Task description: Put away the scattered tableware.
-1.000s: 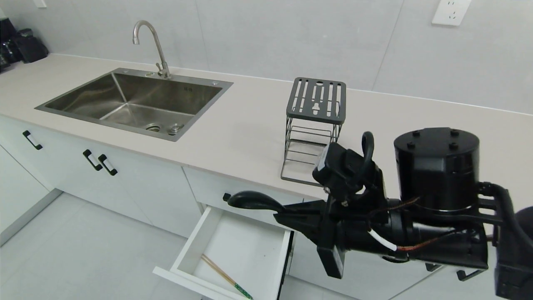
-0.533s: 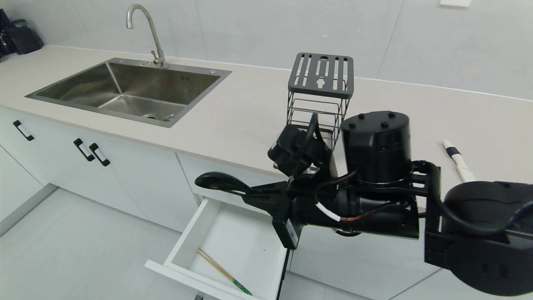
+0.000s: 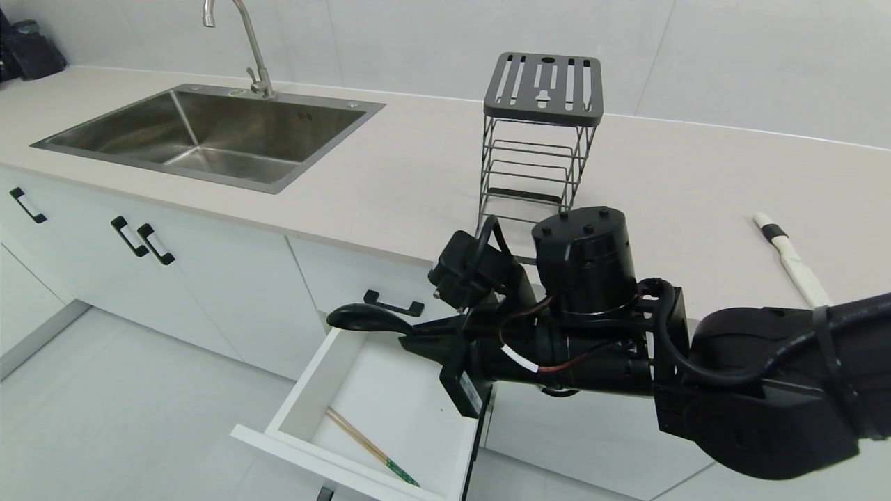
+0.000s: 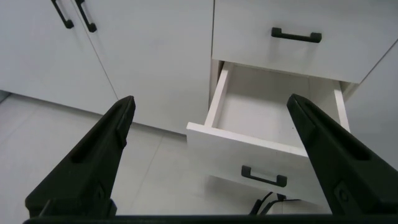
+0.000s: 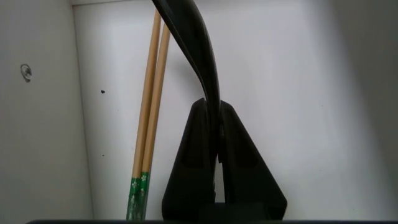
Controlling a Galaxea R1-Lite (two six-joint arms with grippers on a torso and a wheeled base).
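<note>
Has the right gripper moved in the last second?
Yes. Against the wire rack, the right gripper, jaws shut on the black spoon, has shifted left, toward the sink.

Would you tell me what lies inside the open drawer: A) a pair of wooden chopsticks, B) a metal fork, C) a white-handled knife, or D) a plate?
A: the wooden chopsticks lie on the bottom of the open drawer, while the right gripper holds the black spoon above it.

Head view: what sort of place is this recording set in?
Most likely a home-style kitchen: a steel sink with a faucet set into a long counter, white cabinets with black handles beneath, and an open drawer holding chopsticks. The right gripper holds a black spoon above it.
</note>
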